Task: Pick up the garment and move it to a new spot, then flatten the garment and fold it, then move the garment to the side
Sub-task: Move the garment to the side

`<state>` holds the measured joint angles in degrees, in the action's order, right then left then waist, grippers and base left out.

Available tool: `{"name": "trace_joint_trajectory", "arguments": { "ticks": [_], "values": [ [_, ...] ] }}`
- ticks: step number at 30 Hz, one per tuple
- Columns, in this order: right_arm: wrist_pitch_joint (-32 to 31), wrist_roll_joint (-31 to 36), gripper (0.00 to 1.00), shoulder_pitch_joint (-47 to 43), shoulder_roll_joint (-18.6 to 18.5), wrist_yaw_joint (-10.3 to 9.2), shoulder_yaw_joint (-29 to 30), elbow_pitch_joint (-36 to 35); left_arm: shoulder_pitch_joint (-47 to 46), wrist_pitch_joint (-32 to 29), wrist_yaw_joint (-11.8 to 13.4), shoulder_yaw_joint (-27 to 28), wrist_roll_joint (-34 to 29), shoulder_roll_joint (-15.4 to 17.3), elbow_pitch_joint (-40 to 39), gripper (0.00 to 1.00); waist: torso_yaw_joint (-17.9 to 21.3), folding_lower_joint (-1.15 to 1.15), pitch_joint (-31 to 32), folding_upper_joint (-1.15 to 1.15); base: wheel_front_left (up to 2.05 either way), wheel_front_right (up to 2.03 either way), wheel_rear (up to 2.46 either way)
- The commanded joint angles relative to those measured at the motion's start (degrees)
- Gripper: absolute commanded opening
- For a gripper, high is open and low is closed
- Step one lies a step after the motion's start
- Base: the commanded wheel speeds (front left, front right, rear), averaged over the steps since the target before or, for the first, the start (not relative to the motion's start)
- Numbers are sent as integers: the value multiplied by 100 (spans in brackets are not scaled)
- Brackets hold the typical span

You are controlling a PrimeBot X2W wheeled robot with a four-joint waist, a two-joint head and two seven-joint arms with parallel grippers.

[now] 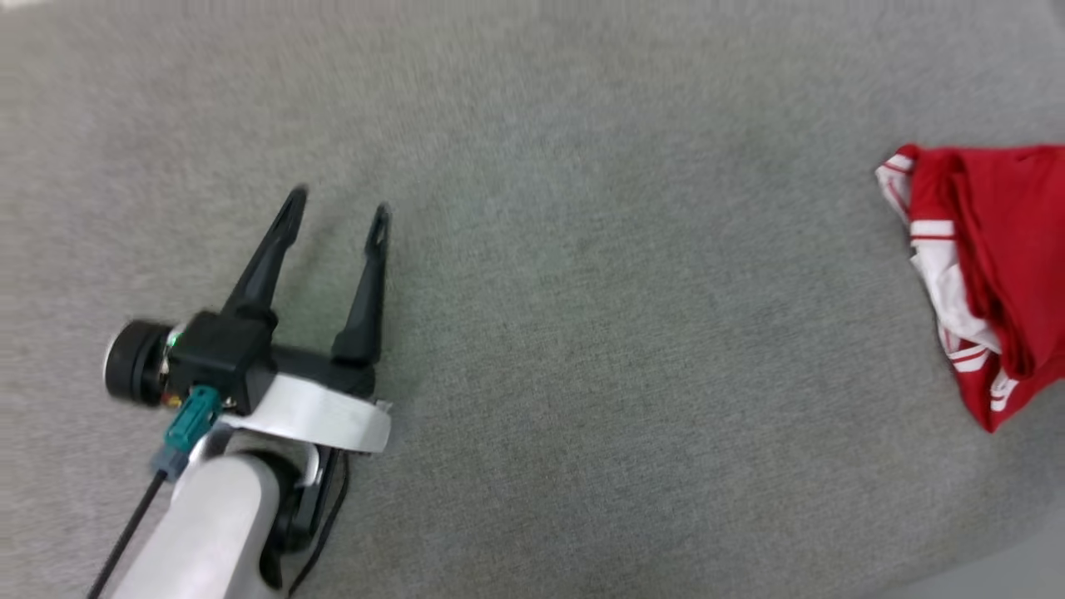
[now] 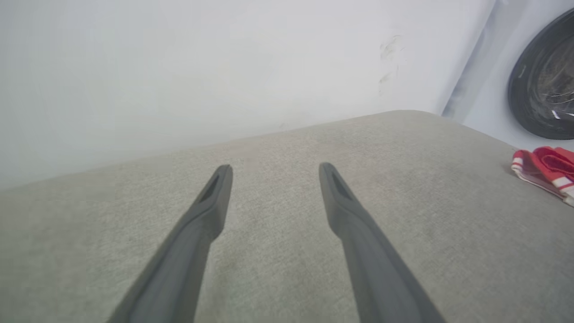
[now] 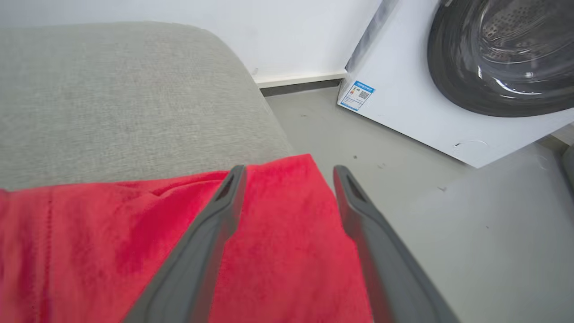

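Your left hand (image 1: 339,204) hovers spread and empty over the grey padded surface (image 1: 599,333); your right hand (image 3: 289,172), also spread and empty, hangs above the garment (image 1: 998,241).

A: Left arm, exterior?
B: Pale grey forearm (image 1: 218,526); white wrist collar (image 1: 320,413); black housing (image 1: 220,345), round black barrel (image 1: 131,363); teal connector (image 1: 191,418); black cable (image 1: 125,541).
A: And the left gripper (image 1: 339,204)?
B: Two long, tapered dark fingers (image 1: 265,270), slotted tips.

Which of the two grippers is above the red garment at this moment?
The right gripper: its jaws stand apart over the garment at the edge of the grey cushion. The left gripper, also open, is over bare cushion, far from the garment.
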<state>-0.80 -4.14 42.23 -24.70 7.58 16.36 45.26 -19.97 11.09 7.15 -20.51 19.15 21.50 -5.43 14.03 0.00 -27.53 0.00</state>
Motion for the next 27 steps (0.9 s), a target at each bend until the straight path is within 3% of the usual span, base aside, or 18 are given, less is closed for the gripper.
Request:
{"name": "trace_joint_trajectory", "arguments": {
  "ticks": [1,12,27],
  "values": [
    [24,-23,100,-165,80,-12,-88,-127,184,48,54,21,38,1,55,100,-46,0,451,0,0,0,0],
    [7,-200,100,-1644,688,-12,-873,-1734,1317,277,498,339,426,-238,146,100,-412,0,1634,0,0,0,0],
    [20,-438,100,-3518,1741,-11,-1485,-3900,2152,369,731,685,631,-271,270,100,-1095,0,2399,0,0,0,0]
  ]
}}
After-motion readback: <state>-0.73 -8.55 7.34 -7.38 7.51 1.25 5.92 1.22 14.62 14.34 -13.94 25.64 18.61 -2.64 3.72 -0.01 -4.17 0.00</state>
